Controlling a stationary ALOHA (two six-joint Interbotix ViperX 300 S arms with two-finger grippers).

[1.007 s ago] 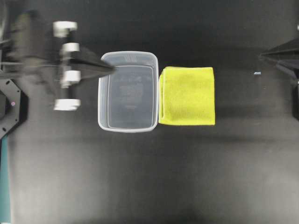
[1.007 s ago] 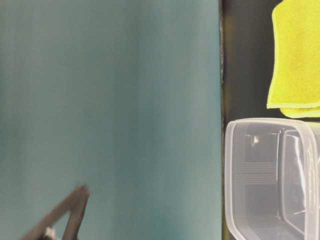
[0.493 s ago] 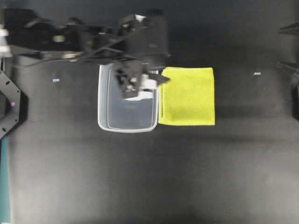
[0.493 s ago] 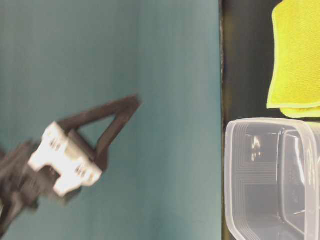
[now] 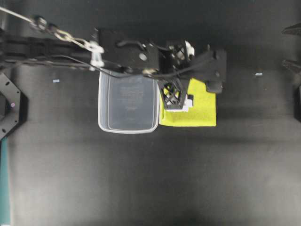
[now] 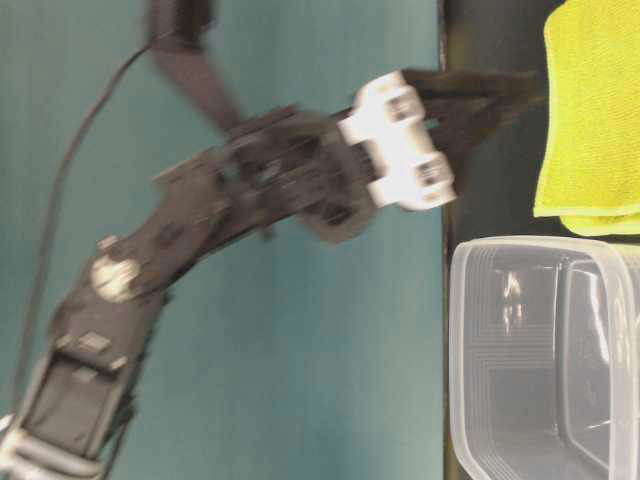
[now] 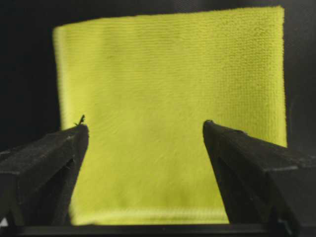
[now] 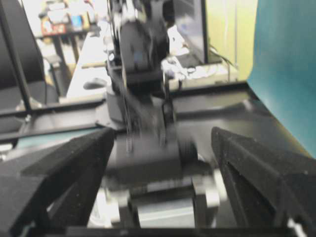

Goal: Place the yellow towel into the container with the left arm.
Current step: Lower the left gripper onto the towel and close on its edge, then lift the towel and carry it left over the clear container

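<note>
Beside the container point(image 5: 128, 101), flat squarish yellow towel point(image 5: 200, 106)

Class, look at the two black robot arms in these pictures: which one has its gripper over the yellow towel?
The left arm, stretching from the left across the container; its open left gripper frames the yellow towel. The other arm shows only at the right edge.

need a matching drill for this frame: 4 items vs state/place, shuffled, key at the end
Items:
1. yellow towel
2. container
3. left tool
4. right tool

States:
A. open, parked at the right edge of the overhead view, facing the other arm
B. clear tub with nothing in it
C. open, poised over the towel
D. flat on the black table, just right of the tub in the overhead view

Pairs: 1-D, 2-B, 3-C, 4-A
</note>
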